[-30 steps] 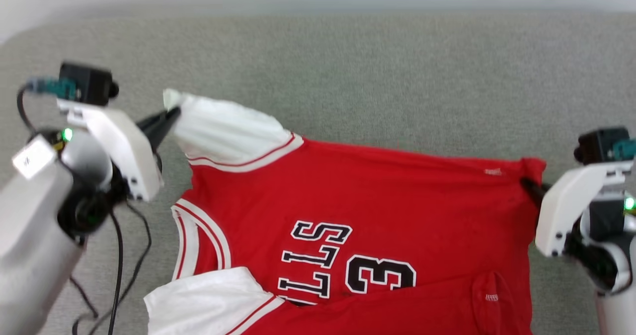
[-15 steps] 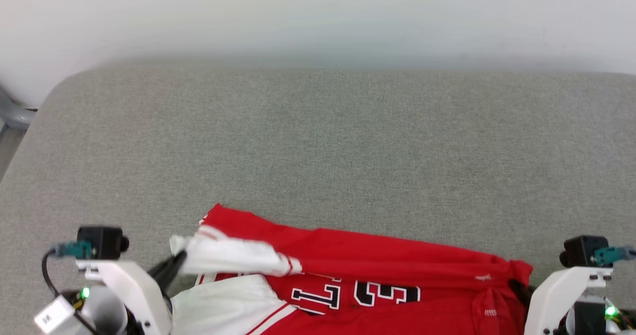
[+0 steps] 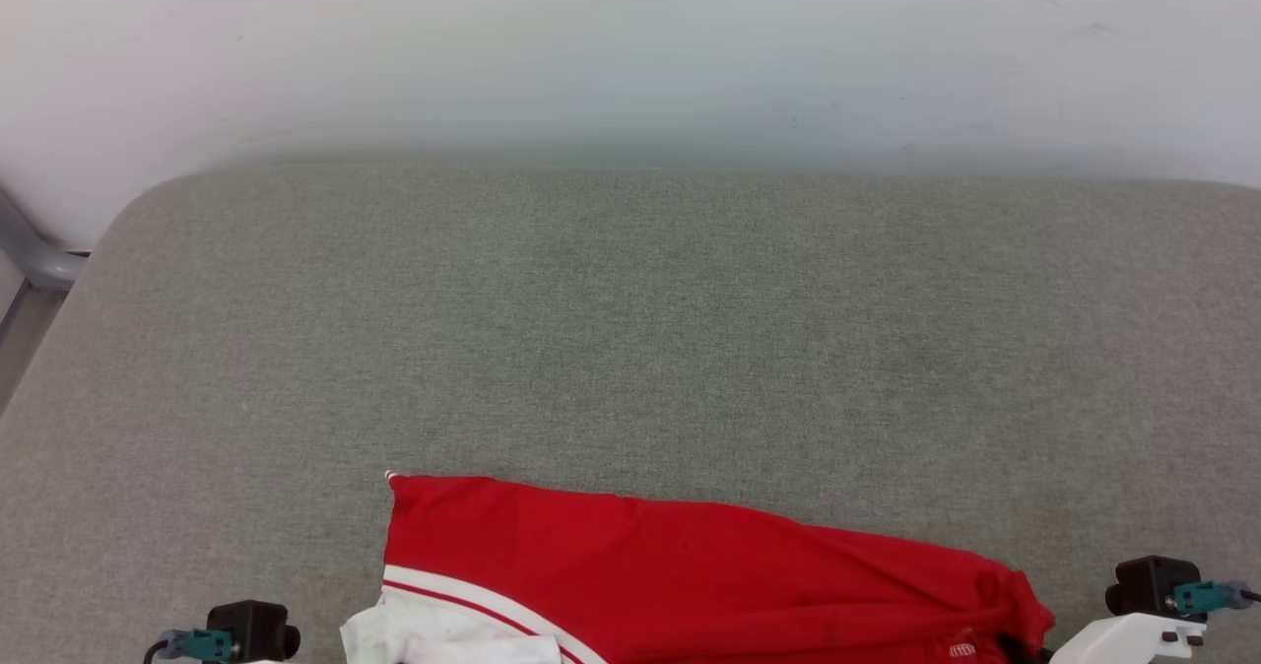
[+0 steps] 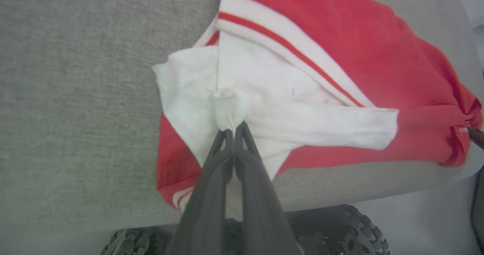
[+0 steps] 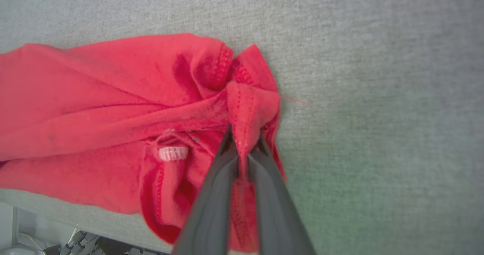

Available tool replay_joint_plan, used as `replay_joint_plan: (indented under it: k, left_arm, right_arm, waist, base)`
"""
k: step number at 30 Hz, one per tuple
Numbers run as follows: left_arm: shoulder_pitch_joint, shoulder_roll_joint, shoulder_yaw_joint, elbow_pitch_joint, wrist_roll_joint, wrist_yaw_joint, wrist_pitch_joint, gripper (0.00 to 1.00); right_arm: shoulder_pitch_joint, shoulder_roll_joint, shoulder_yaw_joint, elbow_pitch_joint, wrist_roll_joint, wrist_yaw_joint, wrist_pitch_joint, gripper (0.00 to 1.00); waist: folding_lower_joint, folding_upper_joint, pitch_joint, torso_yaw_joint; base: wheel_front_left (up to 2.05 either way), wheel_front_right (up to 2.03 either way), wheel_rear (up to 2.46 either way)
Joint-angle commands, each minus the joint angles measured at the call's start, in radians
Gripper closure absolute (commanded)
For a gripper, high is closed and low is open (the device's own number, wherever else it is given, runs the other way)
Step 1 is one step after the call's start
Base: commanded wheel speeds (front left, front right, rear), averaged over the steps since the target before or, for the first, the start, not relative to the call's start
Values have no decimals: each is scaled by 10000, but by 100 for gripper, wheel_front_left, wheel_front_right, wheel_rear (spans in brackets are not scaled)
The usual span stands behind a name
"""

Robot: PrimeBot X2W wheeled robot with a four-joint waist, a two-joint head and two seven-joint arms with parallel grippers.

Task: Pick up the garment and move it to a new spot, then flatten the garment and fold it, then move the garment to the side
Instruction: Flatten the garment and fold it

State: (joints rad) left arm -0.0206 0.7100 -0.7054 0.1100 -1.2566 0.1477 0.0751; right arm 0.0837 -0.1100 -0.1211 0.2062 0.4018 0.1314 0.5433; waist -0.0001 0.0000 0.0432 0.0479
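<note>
Where the garment point(image 3: 690, 565) lies folded along the near edge of the grey pad point(image 3: 630, 329), both tools grip it. The left gripper point(image 4: 230, 132) is pinched tight on a bunched white sleeve. The right gripper point(image 5: 242, 143) is clamped on a red hem corner at the opposite end. Both sets of fingers point down at a slant. The cloth stops just short of the near edge. Open pad extends from the garment to the wall point(image 3: 630, 53).

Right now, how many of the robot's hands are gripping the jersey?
2. The left hand pinches the jersey by its white sleeve; the right hand pinches a bunched red corner at the other end.
</note>
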Motion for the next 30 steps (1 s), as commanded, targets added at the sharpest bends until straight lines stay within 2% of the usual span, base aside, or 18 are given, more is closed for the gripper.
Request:
replay_joint_plan:
  k: [1,2,3,4,8,12,19,24,27,30]
  left_arm:
    - [-58,-76,22,103,8,-64,-94,64]
    - [-148,-193,65,222,-43,-161,-161,25]
    - [-193,-266,29,337,-48,-251,-140,3]
    - [-283,-311,14,427,25,-320,-194,0]
    - [-532,-487,112,600,264,-462,-646,0]
    - [-724,-518,285,415,789,-316,-1456,0]
    - [-958,-639,888,-151,1928,204,-3109,0]
    - [-781,-920,1680,-784,3100,851,-3395,0]
    - [-552,-1248,2386,-1353,4067,1194,-3414,0]
    - [-254,-1542,2867,-1844,4850,1355,-3417,0]
  right_arm:
    - [164,81,38,125,62,-16,-56,0]
    - [168,88,77,153,67,-16,-157,0]
    - [174,97,97,166,109,-19,-263,0]
    - [186,85,126,169,127,-19,-360,0]
    - [229,50,245,-227,192,-17,-778,0]
    - [430,-39,180,-975,247,-13,-866,0]
    - [794,-151,-785,-2488,71,-13,177,0]
    - [741,-416,-1228,-2934,-26,-13,1116,0]
    - [609,-539,-1095,-2907,-24,-13,1559,0]
    - [456,-610,-859,-2768,-30,-13,1799,0]
  waist:
    - [1,0,-7,-3]
    - [1,0,-15,-4]
    - [1,0,-26,-6]
    - [1,0,-41,-15]
    - [1,0,-137,-64]
    - [1,0,-277,-114]
    - [1,0,-388,-112]
    - [1,0,-348,3]
    - [1,0,-258,158]
    - [1,0,-143,320]
  base:
    - [0,0,0]
    - [0,0,0]
    - [0,0,0]
    - [0,0,0]
    - [0,0,0]
    - [0,0,0]
    - [0,0,0]
    - [0,0,0]
    - [0,0,0]
    - [0,0,0]
